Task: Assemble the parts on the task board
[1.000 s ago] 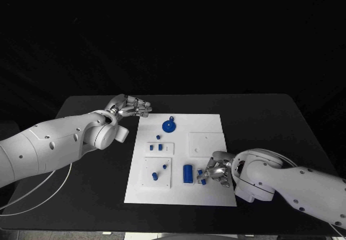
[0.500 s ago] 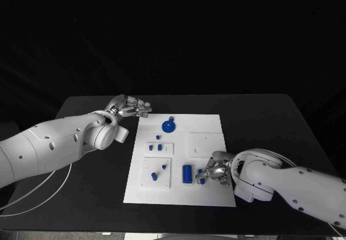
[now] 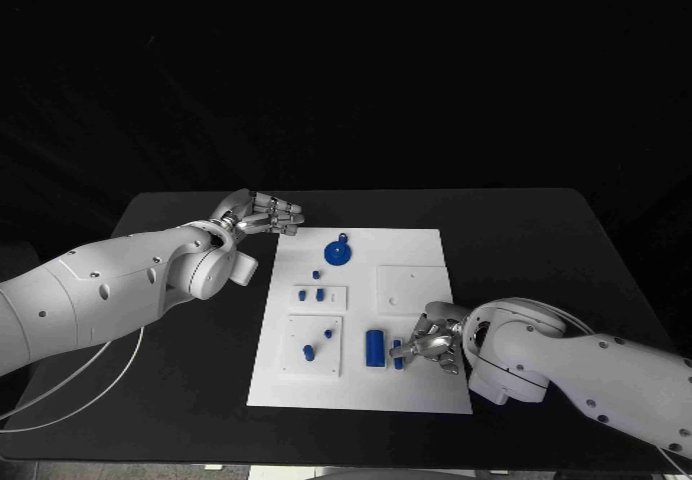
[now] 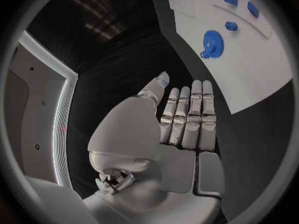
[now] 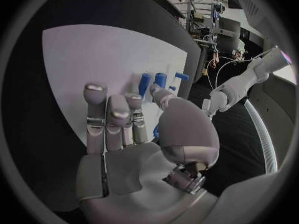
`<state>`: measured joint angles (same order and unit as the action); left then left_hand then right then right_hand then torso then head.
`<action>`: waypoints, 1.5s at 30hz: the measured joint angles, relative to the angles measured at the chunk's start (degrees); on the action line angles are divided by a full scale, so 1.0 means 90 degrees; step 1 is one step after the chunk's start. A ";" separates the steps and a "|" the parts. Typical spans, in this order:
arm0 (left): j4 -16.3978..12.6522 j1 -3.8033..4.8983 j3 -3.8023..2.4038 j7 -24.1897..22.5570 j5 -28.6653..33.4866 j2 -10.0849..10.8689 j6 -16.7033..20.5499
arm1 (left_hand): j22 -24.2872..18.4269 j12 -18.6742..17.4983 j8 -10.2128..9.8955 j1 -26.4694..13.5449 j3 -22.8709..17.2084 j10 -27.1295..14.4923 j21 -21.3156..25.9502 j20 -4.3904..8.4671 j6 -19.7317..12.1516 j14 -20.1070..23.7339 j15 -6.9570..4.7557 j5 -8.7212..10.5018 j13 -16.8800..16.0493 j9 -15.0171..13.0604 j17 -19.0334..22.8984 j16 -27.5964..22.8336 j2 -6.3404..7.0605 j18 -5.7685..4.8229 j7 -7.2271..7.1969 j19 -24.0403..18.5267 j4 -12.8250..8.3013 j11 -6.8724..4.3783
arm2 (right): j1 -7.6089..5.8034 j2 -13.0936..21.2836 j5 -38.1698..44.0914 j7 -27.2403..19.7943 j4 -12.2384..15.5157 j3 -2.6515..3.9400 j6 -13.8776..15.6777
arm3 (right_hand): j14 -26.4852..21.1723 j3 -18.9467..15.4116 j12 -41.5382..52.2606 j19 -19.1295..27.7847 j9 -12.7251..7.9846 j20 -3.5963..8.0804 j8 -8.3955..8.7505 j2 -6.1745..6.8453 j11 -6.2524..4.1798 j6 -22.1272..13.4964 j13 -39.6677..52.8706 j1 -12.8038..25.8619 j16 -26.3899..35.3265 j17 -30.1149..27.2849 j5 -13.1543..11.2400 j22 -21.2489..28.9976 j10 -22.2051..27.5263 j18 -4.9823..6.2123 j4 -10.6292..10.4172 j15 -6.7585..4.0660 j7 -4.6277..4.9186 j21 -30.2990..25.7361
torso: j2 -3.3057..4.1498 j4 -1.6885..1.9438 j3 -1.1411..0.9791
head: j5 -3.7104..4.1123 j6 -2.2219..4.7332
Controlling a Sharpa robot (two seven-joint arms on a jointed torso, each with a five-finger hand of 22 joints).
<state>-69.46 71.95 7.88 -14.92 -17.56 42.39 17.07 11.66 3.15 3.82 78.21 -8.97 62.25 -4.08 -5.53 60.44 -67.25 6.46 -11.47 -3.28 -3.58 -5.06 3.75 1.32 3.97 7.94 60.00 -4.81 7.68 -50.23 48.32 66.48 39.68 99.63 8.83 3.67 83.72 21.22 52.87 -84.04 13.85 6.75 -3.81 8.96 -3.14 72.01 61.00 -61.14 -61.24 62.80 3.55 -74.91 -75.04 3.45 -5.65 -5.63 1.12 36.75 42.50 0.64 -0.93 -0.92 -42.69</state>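
Hard to tell what the right hand (image 3: 433, 345) is actually doing from the head view. Its fingers sit right over a small blue piece (image 3: 400, 353) near the white board's (image 3: 418, 250) lower right, so I can't say if it's pinched or just touched. The right wrist view doesn't help either, since the thumb (image 5: 163, 97) covers the lower ends of the blue pegs (image 5: 152, 80) behind it.

The tiny blue bits on the small raised plates (image 3: 320, 295) are too small to make out their shapes.

In the left wrist view the board (image 4: 249, 69) runs off the circle's rim.
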 measured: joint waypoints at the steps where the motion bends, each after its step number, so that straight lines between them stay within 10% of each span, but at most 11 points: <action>1: 0.0000 0.0000 0.0000 0.0001 0.0000 0.0000 0.0000 | 0.0000 0.0000 0.0000 0.0000 0.0000 0.0000 0.0000 0.0000 0.0000 0.0000 0.0000 0.0000 0.0000 0.0000 0.0000 0.0000 0.0000 0.0000 0.0000 0.0000 0.0000 0.0000 | 0.0000 0.0002 -0.0003 -0.0005 0.0001 0.0000 0.0004 | 0.0000 0.0007 0.0000 0.0000 0.0000 0.0000 0.0000 0.0003 0.0009 0.0000 -0.0006 -0.0003 0.0006 0.0000 0.0000 0.0000 0.0009 0.0000 -0.0005 0.0000 0.0000 -0.0007 | 0.0000 0.0000 0.0000 | -0.0001 -0.0002; 15: 0.0001 0.0000 0.0001 0.0006 0.0000 0.0005 -0.0003 | 0.0001 0.0000 0.0000 0.0000 0.0000 0.0000 0.0000 0.0000 0.0001 0.0000 0.0000 0.0000 0.0000 0.0000 0.0001 0.0000 0.0000 0.0000 0.0000 0.0000 0.0000 0.0000 | 0.0000 0.0102 -0.0119 -0.0172 0.0037 0.0003 0.0018 | 0.0000 -0.0022 0.0001 0.0000 -0.0017 0.0000 0.0001 -0.0024 0.0009 0.0000 -0.0029 -0.0130 0.0032 -0.0015 0.0000 0.0000 0.0010 0.0001 0.0306 0.0000 0.0000 -0.0042 | 0.0001 -0.0001 -0.0001 | -0.0015 -0.0007; 29: -0.0003 0.0000 0.0003 0.0017 0.0000 0.0022 -0.0006 | 0.0001 0.0000 0.0000 0.0000 0.0000 0.0000 0.0000 0.0000 0.0001 0.0000 0.0000 0.0000 0.0000 0.0000 0.0002 0.0000 0.0000 0.0000 0.0001 0.0000 0.0000 0.0000 | 0.0037 0.0245 -0.0302 -0.0394 0.0082 0.0006 -0.0331 | 0.0000 -0.1365 -0.0036 0.0000 -0.0025 0.0000 0.0002 0.0069 0.0054 -0.0058 -0.0099 -0.0424 0.0063 0.0000 0.0272 0.0001 0.0057 0.0000 -0.0077 0.0000 0.0058 -0.0111 | 0.0001 -0.0004 -0.0005 | -0.0004 0.0003; 45: -0.0007 0.0000 0.0007 0.0022 0.0000 0.0028 -0.0009 | 0.0001 0.0000 0.0000 0.0000 0.0000 0.0000 0.0000 0.0000 0.0002 0.0000 0.0000 0.0000 0.0000 0.0000 0.0003 0.0000 0.0000 0.0000 0.0002 0.0000 0.0000 0.0000 | 0.0052 0.0243 -0.0306 -0.0408 0.0018 0.0006 -0.0521 | 0.0000 -0.0644 -0.0036 0.0000 -0.0055 0.0000 0.0002 -0.0091 0.0054 -0.0045 -0.0092 -0.0683 0.0063 0.0046 -0.0049 0.0001 0.0057 0.0000 0.0318 0.0000 0.0045 -0.0101 | 0.0001 0.0002 0.0001 | 0.0015 -0.0008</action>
<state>-69.52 71.95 7.94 -14.72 -17.56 42.64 16.98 11.68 3.15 3.82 78.21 -8.97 62.25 -4.08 -5.52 60.46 -67.26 6.46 -11.47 -3.28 -3.58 -5.04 3.75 1.32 3.97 7.96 60.00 -4.81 7.68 -49.76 50.51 63.73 36.01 99.79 8.88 -1.02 83.72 15.43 52.55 -84.04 13.35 6.75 -3.79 8.15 -2.65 71.61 60.17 -67.28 -60.68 63.22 3.11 -74.91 -74.53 3.46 -2.78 -5.63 1.53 35.84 42.51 0.65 -0.92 -0.79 -42.76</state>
